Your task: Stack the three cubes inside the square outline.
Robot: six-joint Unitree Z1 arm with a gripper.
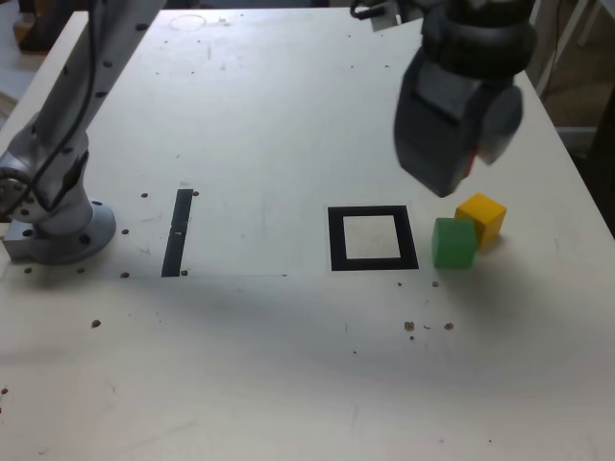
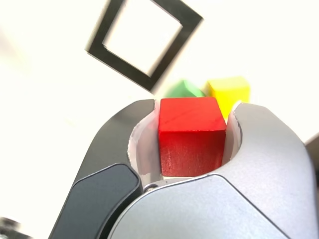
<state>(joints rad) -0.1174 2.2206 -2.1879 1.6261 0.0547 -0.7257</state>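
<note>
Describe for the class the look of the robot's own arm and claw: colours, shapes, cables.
The arm is a smooth grey tube with a black cable along it, rising from a rounded grey base. The claw has chunky, curved grey sides, one darker than the other, with whitish, translucent-looking linings inside. No lettering can be made out.

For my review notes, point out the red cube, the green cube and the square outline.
Red cube (image 2: 192, 149), wrist view, front face.
Green cube (image 1: 454, 243), exterior view, side face.
Square outline (image 1: 337, 240), exterior view, left border.
</note>
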